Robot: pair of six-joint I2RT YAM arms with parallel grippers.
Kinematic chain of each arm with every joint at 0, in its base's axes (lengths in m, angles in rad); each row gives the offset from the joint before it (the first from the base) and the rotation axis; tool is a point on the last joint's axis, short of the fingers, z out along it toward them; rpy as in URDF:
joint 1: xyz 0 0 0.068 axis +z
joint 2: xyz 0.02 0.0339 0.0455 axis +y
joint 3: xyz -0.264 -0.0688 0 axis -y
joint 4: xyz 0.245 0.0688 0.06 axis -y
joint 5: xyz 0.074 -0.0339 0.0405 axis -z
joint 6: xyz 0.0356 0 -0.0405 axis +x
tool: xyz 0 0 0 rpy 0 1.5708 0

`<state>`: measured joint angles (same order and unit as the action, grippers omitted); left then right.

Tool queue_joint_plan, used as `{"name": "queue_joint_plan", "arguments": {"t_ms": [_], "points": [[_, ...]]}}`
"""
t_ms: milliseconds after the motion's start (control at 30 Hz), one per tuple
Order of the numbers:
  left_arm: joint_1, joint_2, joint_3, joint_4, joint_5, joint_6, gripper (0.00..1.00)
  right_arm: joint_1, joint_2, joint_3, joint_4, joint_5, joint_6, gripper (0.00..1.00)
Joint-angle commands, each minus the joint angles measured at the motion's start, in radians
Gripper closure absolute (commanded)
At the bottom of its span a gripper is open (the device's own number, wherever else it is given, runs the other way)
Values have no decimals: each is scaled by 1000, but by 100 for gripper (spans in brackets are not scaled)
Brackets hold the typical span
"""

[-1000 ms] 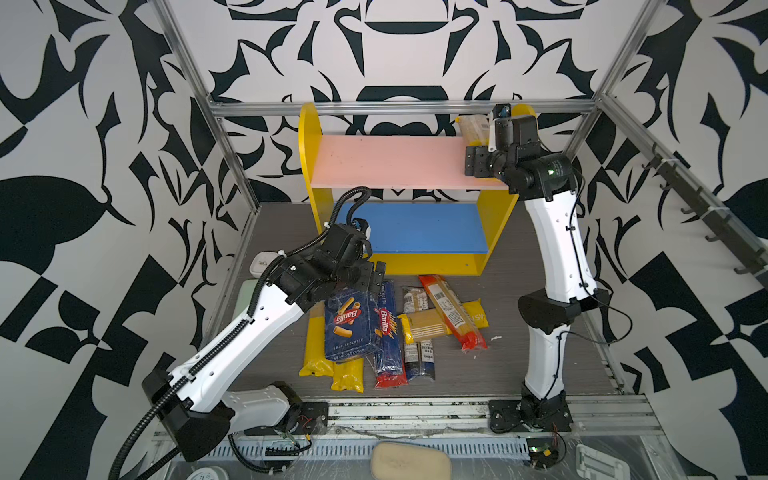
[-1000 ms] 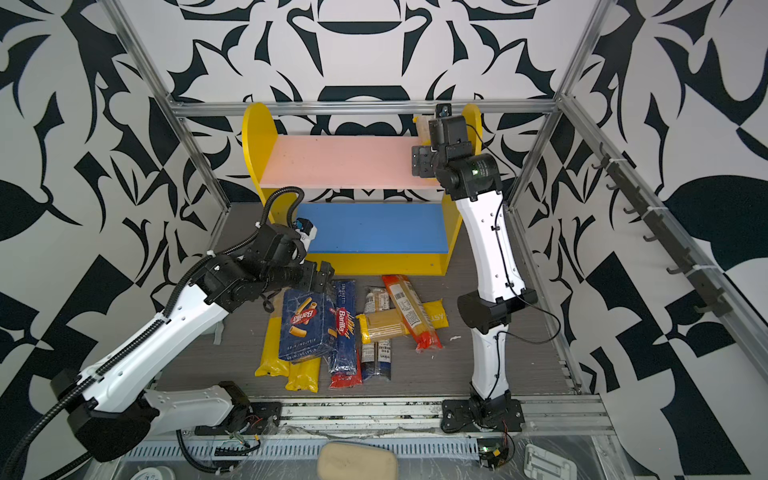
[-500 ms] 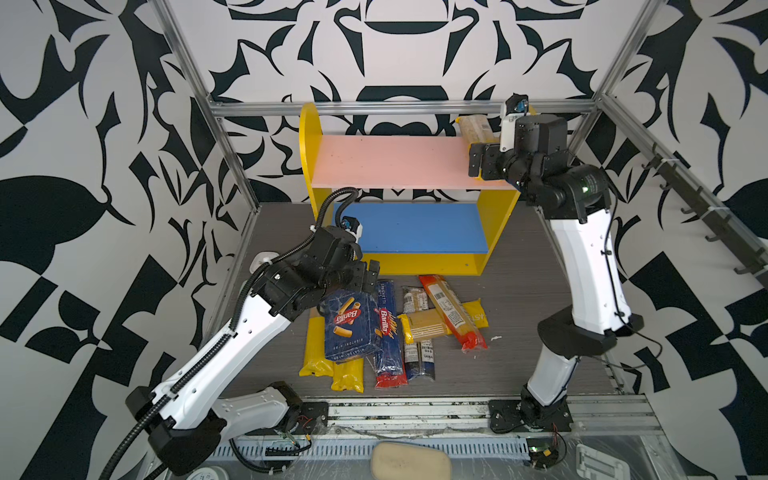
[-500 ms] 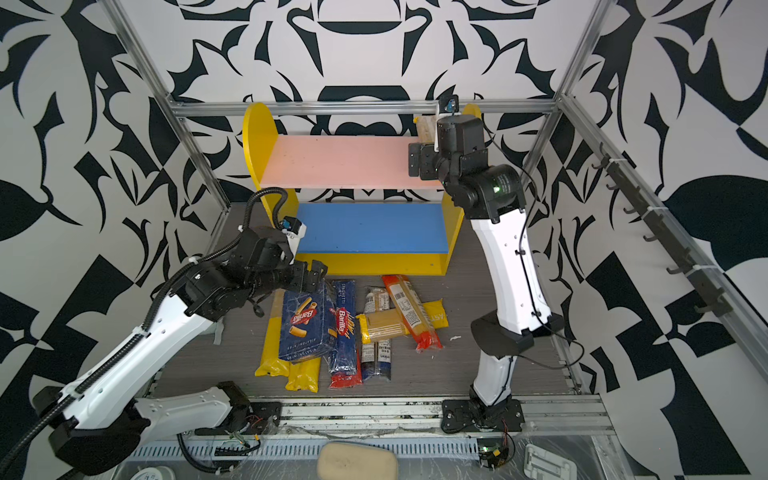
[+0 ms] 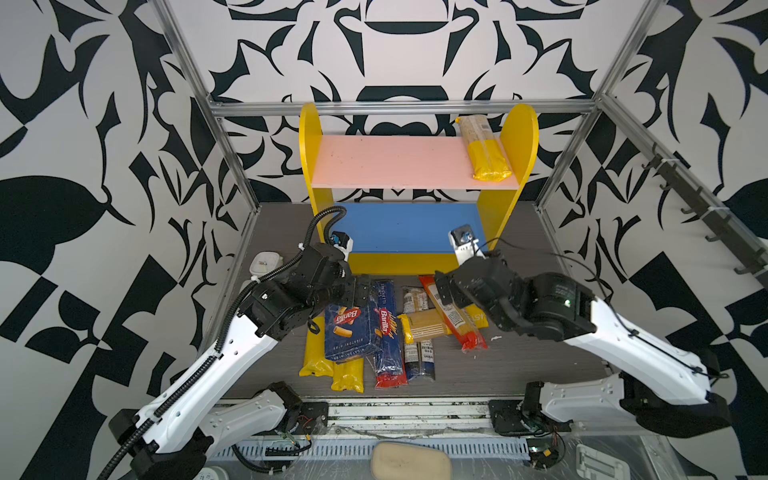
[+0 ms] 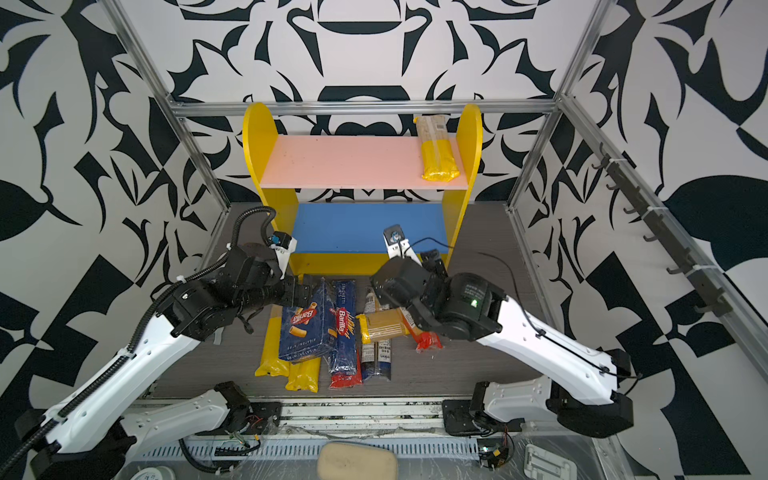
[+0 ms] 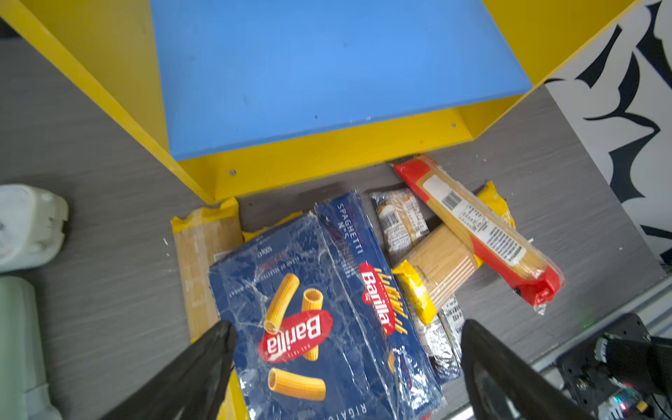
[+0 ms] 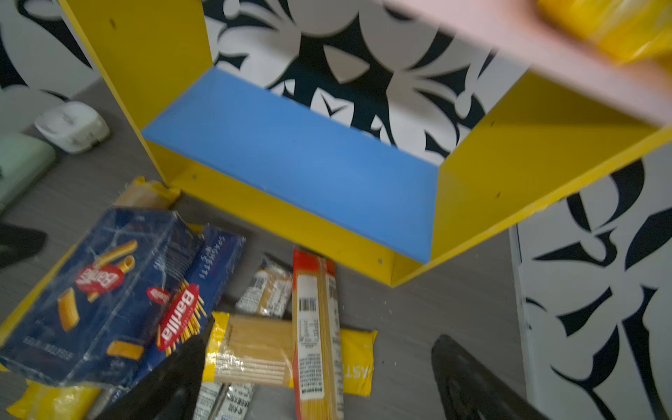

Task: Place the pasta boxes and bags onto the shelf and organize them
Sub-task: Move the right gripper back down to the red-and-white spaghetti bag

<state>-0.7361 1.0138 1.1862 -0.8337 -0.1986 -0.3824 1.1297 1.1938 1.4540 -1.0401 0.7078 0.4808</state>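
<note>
Left end effector (image 7: 347, 327) and right end effector (image 8: 323, 338) spread wide, empty; red-ended bag (image 5: 459, 326) part-hidden.

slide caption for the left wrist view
Open left hand poised above the Barilla rigatoni pack, in front of the shelf's blue lower board

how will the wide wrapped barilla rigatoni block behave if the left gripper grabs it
The rigatoni block is probably stiff: its edges look square under the wrap. The glossy, wrinkled film could be slippery for the left gripper. It rests on yellow bags, so a push may rock or slide it.
</note>
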Motion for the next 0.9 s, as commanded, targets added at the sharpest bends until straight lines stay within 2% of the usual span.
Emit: {"name": "queue_joint_plan", "arguments": {"t_ms": [0, 133, 233, 400, 600, 867], "points": [[-2, -21, -43, 15, 48, -42, 1, 4, -73, -137, -4, 6, 206, 0], [-4, 1, -86, 46, 106, -66, 1, -29, -146, -313, 62, -81, 244, 0], [-26, 16, -123, 108, 150, -88, 1, -126, -191, -415, 107, -197, 247, 0], [-87, 77, -124, 157, 154, -90, 1, -299, -229, -590, 225, -394, 207, 1], [-153, 180, -110, 228, 172, -83, 1, -394, -182, -687, 329, -552, 162, 0], [-163, 235, -111, 265, 169, -76, 1, -473, -80, -750, 453, -689, 111, 0]]}}
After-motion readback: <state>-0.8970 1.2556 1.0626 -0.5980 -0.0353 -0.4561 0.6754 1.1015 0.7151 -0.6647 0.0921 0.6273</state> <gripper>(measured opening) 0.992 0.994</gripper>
